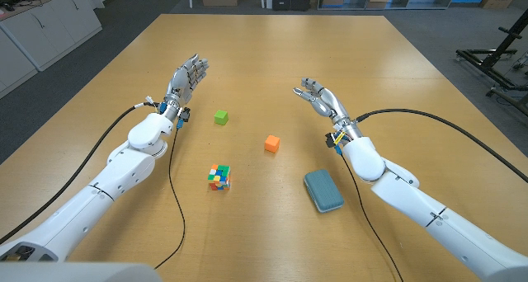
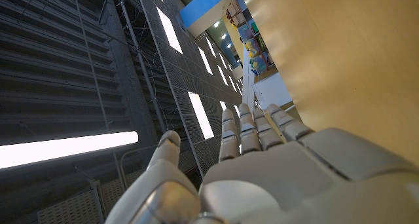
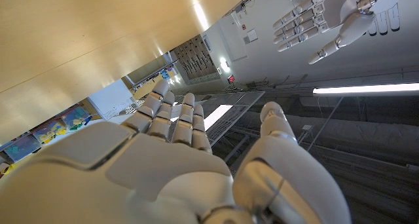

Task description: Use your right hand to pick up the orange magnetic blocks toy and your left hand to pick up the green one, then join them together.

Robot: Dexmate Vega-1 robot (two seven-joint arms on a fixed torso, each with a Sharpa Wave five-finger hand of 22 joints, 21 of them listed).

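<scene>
One orange block (image 1: 271,143) lies near the middle of the wooden table (image 1: 272,59), and one green block (image 1: 220,117) lies near it, a little further toward the far edge and the left side; they are apart. I can read no writing or label on either block. The right hand (image 1: 318,96) is raised above the table, on the right of the orange block, fingers apart, holding nothing. The left hand (image 1: 187,77) is up on the left of the green block, fingers straight and open, also empty. Toward the near edge lie one multicolored puzzle cube (image 1: 219,177) and one teal sponge-like pad (image 1: 322,190).
</scene>
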